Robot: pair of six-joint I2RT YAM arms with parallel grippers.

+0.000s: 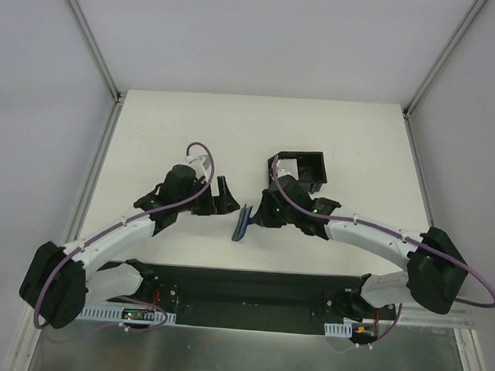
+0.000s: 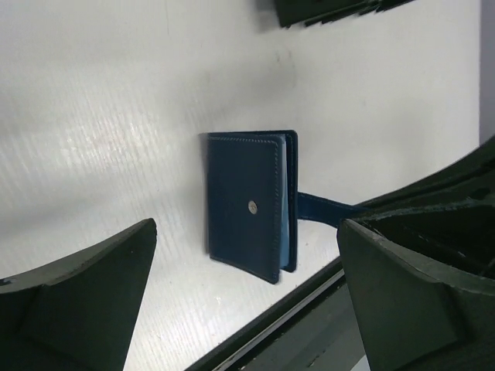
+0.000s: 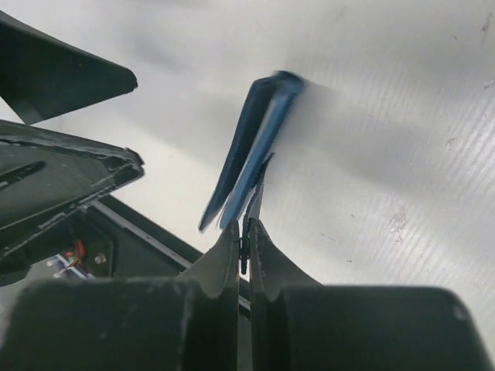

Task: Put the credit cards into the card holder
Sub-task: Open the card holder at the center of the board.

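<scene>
A dark blue card holder [image 2: 244,205] is held in the air above the worktop [image 1: 192,126], slightly ajar. At its 2 o'clock, the right end effector [image 3: 247,224] is pinched tight on its strap [image 2: 321,207]. At 10 o'clock, the left end effector [image 1: 224,198] gapes wide, empty. The step appears to be opening the holder; next, its slots need spreading. No credit cards show plainly.
</scene>
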